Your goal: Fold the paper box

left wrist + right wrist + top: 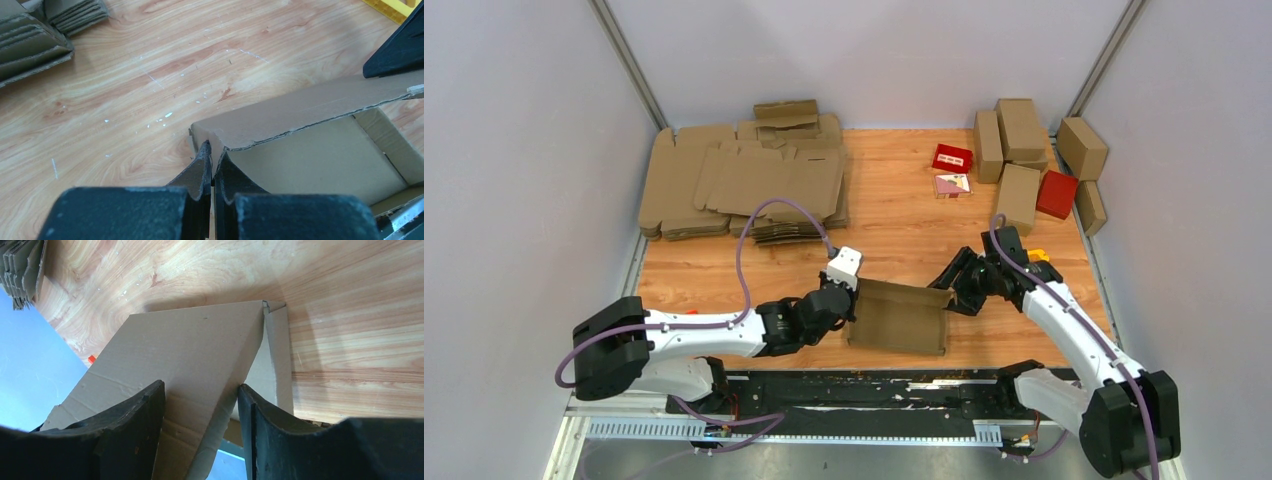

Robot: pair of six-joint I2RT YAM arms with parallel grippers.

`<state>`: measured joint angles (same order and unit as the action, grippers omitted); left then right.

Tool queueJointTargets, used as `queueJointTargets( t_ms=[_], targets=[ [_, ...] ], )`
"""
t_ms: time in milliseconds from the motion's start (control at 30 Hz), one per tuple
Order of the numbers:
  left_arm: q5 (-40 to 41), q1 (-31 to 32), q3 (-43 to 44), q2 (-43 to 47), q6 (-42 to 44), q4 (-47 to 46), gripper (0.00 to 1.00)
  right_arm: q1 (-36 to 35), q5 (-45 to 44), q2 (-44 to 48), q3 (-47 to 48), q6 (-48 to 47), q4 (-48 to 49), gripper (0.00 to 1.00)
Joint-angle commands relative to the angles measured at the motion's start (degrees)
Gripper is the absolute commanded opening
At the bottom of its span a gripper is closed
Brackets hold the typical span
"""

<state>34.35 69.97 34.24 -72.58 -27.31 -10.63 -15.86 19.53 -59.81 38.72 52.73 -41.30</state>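
Stacks of flat brown blanks lie at the far left corner of the table. Nearer the camera, the left gripper reaches in from the left. Its jaws are pressed together on the left end wall of the paper box, pinching the cardboard at the corner. The paper box sits close to the table's near edge, between the two arms. Its long axis runs left to right, roughly along that edge, with its open side facing up and a panel standing along its far side. At the box's right end the right gripper has its jaws spread, a finger on either side of a slanting cardboard panel. Whether the pads press it cannot be told. Narrower finished brown boxes and red boxes crowd the far right corner.
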Motion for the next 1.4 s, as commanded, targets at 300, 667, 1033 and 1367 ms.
queueJointTargets(
  t_ms=[300,667,1033,1367],
  targets=[
    [-9.9,0.8,-4.3,-0.5,-8.1,-6.0,0.02,-0.4,-4.0,8.0,-5.1,-6.1,4.2,0.48],
    [-20.6,0.8,-2.9,6.9,-8.1,6.4,0.66,-0.5,-7.4,13.5,-11.3,-11.9,9.5,0.42],
    [-34.5,-4.2,-2.1,19.8,-7.7,21.2,0.75,-1.3,-8.5,11.6,-13.9,-13.5,13.6,0.38],
    [-41.6,-18.4,-0.3,13.7,-4.8,17.1,0.76,-2.4,-10.2,11.3,-14.2,-16.0,14.3,0.41]
  ],
)
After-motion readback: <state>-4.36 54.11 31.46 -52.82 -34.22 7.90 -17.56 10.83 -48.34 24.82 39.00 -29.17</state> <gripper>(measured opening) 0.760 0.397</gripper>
